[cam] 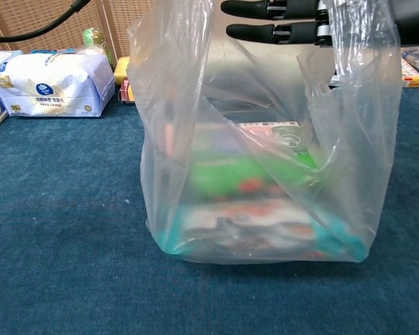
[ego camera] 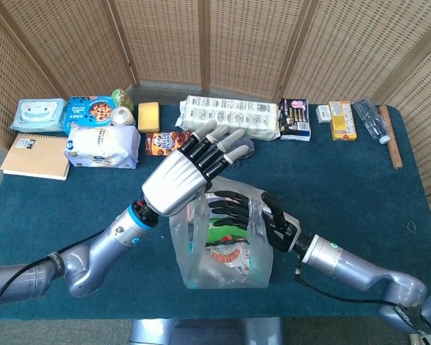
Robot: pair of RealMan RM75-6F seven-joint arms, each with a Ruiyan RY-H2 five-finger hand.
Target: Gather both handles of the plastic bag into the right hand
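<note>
while both hands sit over the bag, the entries read:
plastic bag [ego camera: 223, 244]: clear, standing upright on the counter [ego camera: 345, 187], directly beneath both hands; mouth open upward, green and red packets visible inside through the film.
right hand [ego camera: 248, 215]: black fingers stretched out flat and a little apart, reaching leftward across the bag mouth. in the chest view the fingers [cam: 279, 31] pass through the film loop of the handle on that side, so the handle hangs on the hand; thumb sits apart on the outer side of the bag.
near-side handle: the bag's other upper edge [cam: 167, 42] rises under the left hand; whether it touches either hand, cannot tell.
left hand [ego camera: 190, 176]: silver back facing up, fingers spread and extended, holding nothing visible; above the bag's rear-left rim, just beside the right hand and higher than it.
beyond the left hand's fingertips: small brown snack box [ego camera: 161, 142], and a long white egg pack [ego camera: 230, 115].
further from the left hand, leftward: white tissue pack [ego camera: 100, 147], blue cookie packet [ego camera: 86, 111], wet-wipes pack [ego camera: 37, 113], notebook [ego camera: 34, 156], yellow sponge [ego camera: 149, 115].
well away from the right hand, far corner: yellow box [ego camera: 343, 120], clear bottle [ego camera: 370, 118], wooden stick [ego camera: 390, 136].
counter cover: dark blue cloth.
</note>
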